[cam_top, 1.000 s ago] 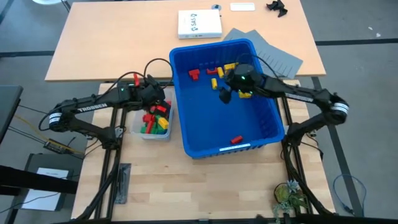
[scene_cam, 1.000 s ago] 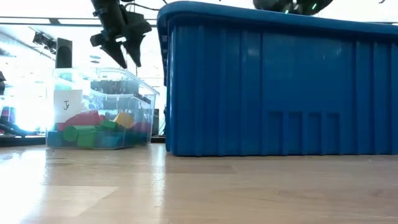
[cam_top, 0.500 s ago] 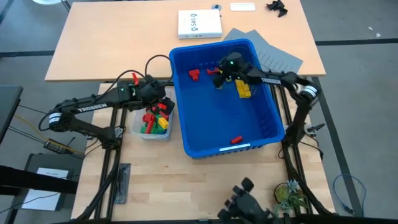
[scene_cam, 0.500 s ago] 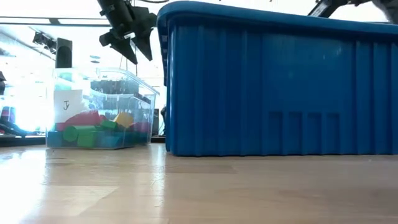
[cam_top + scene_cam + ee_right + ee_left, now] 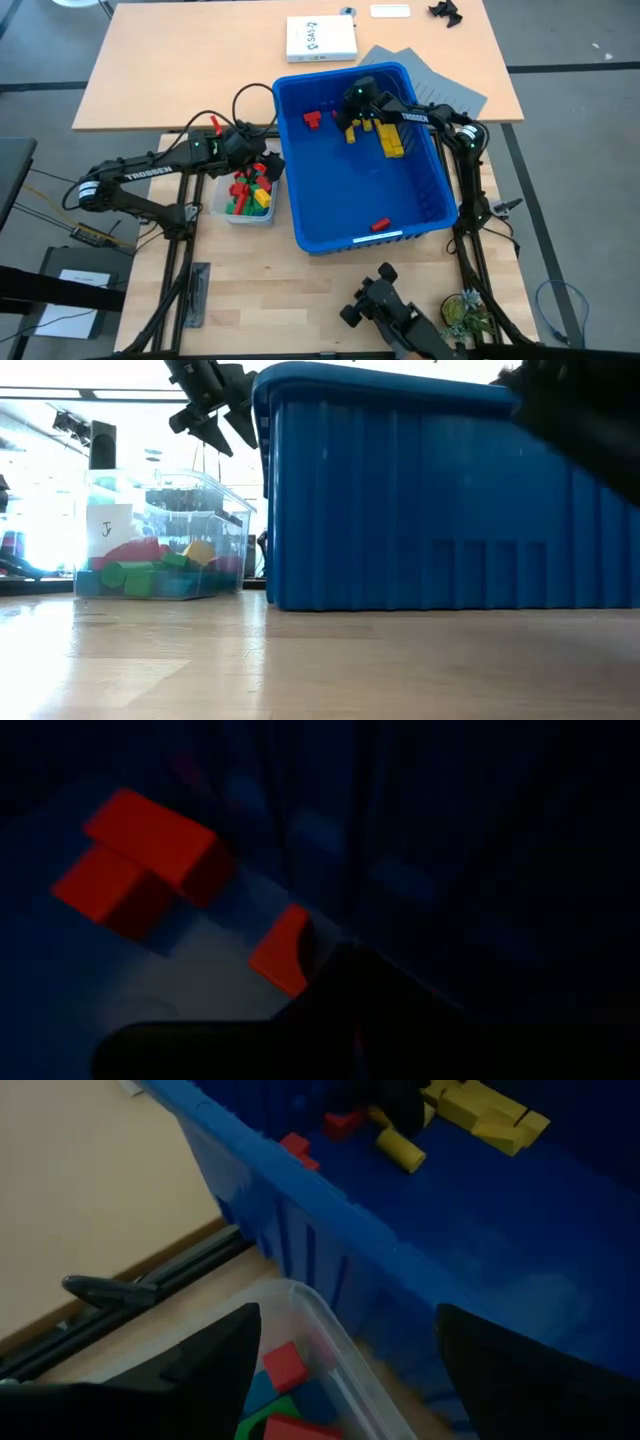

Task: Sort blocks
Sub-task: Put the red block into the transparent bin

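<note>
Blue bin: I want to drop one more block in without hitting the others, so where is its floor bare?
The blue bin has bare floor across its middle and left side, bordered by one red block near the front wall. The far end is crowded: yellow blocks, red blocks and the right gripper.

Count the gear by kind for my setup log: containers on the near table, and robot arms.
Blue bin: 1
Clear tub: 1
Robot arms: 2 (left arm, right arm)
Total: 4
</note>
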Robot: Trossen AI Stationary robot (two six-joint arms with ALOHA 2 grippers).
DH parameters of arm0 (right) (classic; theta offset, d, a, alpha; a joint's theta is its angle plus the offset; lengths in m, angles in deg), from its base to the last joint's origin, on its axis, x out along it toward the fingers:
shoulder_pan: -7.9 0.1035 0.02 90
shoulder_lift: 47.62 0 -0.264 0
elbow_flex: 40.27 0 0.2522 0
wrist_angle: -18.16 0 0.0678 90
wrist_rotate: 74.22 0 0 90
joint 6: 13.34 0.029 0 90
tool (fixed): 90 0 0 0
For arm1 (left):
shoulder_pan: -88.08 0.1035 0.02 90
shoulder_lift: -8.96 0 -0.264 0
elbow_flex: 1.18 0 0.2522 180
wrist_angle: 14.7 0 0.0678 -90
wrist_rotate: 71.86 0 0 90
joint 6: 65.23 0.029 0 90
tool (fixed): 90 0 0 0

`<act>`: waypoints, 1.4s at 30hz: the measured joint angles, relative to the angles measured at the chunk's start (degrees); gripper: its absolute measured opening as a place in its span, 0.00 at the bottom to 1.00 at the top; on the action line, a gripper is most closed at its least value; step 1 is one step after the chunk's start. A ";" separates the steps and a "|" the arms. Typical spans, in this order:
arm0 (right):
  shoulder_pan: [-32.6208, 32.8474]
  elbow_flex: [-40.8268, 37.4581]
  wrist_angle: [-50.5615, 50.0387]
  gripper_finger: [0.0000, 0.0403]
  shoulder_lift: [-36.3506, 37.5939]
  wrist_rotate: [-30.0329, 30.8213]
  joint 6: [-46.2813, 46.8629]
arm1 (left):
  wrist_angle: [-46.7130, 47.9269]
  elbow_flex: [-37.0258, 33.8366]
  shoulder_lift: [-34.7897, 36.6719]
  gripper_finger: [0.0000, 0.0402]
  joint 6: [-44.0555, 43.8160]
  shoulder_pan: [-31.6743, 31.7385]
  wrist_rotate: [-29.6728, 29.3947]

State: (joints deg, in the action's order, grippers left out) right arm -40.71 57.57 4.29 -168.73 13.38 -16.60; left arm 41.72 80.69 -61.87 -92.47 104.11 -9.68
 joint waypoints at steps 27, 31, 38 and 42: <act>2.35 1.26 -32.18 0.05 8.89 -10.96 -15.26 | -0.13 0.00 0.02 0.77 0.00 -0.42 2.54; 2.86 1.26 -33.24 0.16 9.07 -17.71 -6.55 | -0.31 0.00 0.02 0.77 0.00 -0.42 2.62; 7.49 0.83 -28.60 0.41 8.35 -7.92 3.09 | -1.21 0.00 0.02 0.77 0.00 -0.42 2.62; 9.58 0.77 -26.92 0.50 7.77 -0.81 7.16 | -1.26 0.00 0.02 0.77 0.00 -0.42 2.62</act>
State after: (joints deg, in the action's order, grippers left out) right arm -31.13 58.34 -22.63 -160.96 12.57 -9.44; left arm 40.46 80.69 -61.85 -92.48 103.70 -7.05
